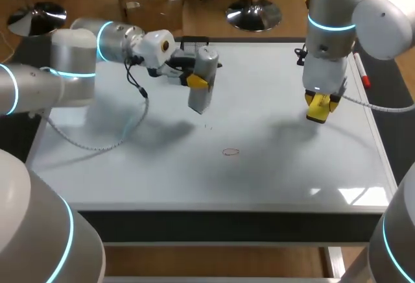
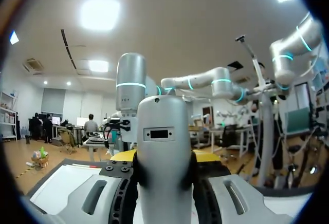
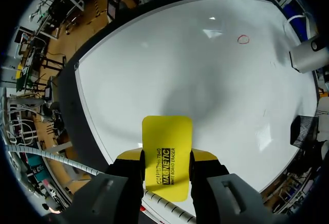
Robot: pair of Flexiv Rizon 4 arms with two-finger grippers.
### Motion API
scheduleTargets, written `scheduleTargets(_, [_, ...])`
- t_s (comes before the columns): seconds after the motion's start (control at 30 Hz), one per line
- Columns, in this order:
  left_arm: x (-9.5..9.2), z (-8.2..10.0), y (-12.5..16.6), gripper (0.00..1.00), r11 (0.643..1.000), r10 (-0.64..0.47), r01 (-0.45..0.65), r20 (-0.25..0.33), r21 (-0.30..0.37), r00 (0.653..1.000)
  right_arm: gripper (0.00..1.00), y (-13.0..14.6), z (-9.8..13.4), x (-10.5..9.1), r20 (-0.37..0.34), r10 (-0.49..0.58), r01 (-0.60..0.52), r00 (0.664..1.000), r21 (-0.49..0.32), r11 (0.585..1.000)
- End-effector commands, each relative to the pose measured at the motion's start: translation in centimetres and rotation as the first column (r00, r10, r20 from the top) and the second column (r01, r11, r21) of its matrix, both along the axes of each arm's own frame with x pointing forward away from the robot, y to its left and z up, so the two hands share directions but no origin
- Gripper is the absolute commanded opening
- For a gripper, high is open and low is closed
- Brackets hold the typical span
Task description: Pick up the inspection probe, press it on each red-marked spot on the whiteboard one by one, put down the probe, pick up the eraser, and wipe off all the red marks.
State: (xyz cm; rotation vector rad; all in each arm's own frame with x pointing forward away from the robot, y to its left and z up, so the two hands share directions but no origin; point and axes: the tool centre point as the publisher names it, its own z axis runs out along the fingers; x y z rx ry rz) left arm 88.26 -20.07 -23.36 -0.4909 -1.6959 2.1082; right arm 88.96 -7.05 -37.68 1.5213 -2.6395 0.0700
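The left gripper [image 1: 196, 82] is closed around a grey, cylindrical metal inspection probe [image 2: 162, 172], one yellow finger on either side, over the glossy white rectangular whiteboard [image 1: 272, 172] near eleven o'clock. The right gripper [image 1: 320, 106] clamps a flat yellow rectangular eraser [image 3: 166, 147] towards three o'clock. A small red drawn ring [image 1: 231, 152] lies on the board at five o'clock from the probe and eight o'clock from the eraser.

Probe [image 1: 201, 98]: in the left end effector [image 1: 196, 82], above the whiteboard's [image 1: 272, 172] rear left.
Eraser [image 1: 318, 110]: in the right end effector [image 1: 321, 103], above the whiteboard's right side.
Mark [image 1: 231, 152]: on the whiteboard, before and between both.
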Motion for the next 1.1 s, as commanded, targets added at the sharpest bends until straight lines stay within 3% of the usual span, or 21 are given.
scheduleTargets(0.03, [1.3, -0.2, 0.9, 0.00, 0.990, -0.141, 0.141, 0.011, -0.011, 0.990, 0.00, -0.1, 0.1, 0.0, 0.002, 0.001, -0.001, 1.000, -0.003, 1.000])
scheduleTargets(0.37, [3.0, -1.1, 3.1, 0.00, 0.979, -0.205, 0.205, -0.011, 0.005, 0.979, 0.00, -0.1, 0.1, 0.0, 0.002, 0.001, -0.001, 1.000, -0.003, 1.000])
scheduleTargets(0.83, [5.0, -1.4, 6.5, 0.00, 0.965, -0.262, 0.261, -0.044, -0.037, 0.964, 0.00, -0.1, 0.1, 0.0, 0.002, 0.001, -0.001, 1.000, -0.003, 1.000])
scheduleTargets(1.1, [6.0, -1.6, 7.6, 0.00, 0.966, -0.258, 0.257, -0.040, -0.022, 0.965, 0.00, -0.1, 0.1, 0.0, 0.002, 0.001, -0.001, 1.000, -0.003, 1.000])
